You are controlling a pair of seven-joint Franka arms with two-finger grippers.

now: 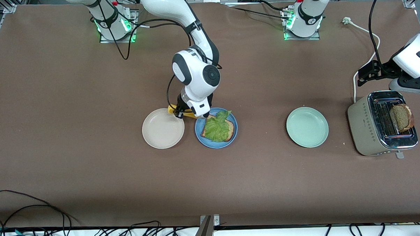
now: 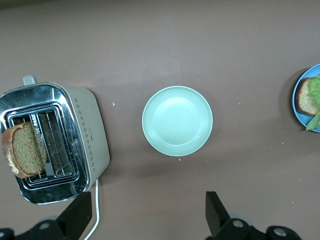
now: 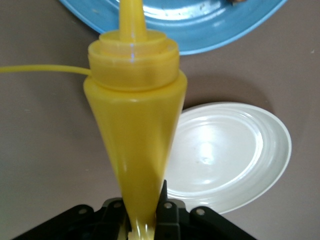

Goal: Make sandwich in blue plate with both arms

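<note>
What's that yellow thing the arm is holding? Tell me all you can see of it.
It is a yellow squeeze bottle, glossy soft-looking plastic, with a stepped cap and a tapered nozzle. The right gripper is shut on its body, which looks pinched between the fingers. It is tipped over, its nozzle over the rim of the blue plate, beside the beige plate. In the front view only a bit of it shows under the arm.
</note>
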